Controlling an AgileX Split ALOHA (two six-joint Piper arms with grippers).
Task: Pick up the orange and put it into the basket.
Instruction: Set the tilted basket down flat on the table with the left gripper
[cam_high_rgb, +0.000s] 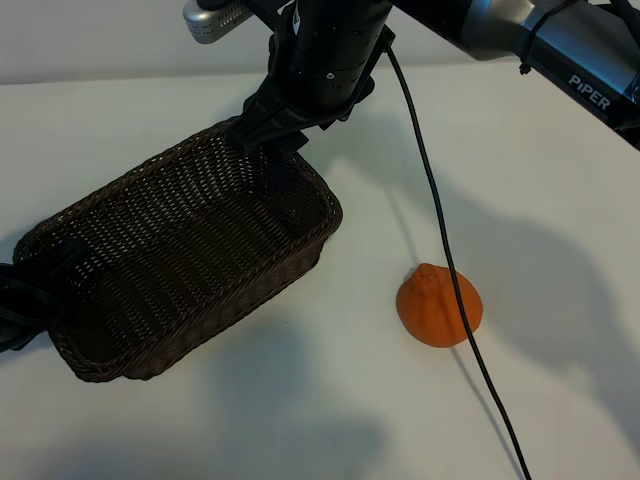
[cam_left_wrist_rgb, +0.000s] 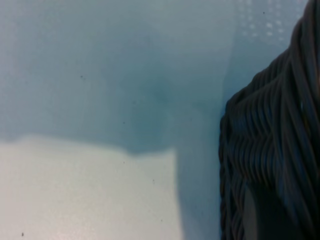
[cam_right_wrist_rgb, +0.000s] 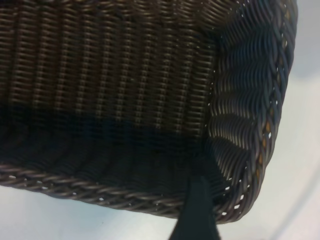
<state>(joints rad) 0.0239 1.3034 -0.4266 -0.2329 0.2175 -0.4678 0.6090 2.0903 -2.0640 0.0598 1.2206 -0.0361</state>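
The orange (cam_high_rgb: 430, 310) lies on the white table, to the right of the basket and apart from it, with no gripper near it. The dark brown wicker basket (cam_high_rgb: 250, 292) stands at the left with nothing in it. My right gripper (cam_high_rgb: 272, 140) hangs open over the basket's far rim. In the right wrist view one dark finger (cam_right_wrist_rgb: 197, 210) crosses the braided rim of the basket (cam_right_wrist_rgb: 240, 100). My left gripper (cam_high_rgb: 25, 295) sits at the basket's left end, against the rim. The left wrist view shows only the basket's wall (cam_left_wrist_rgb: 280, 130) and bare table.
A black cable (cam_high_rgb: 430, 190) runs down from the right arm (cam_high_rgb: 560, 50) and crosses in front of the orange to the table's front edge. White tabletop (cam_high_rgb: 300, 420) stretches in front of the basket and round the orange.
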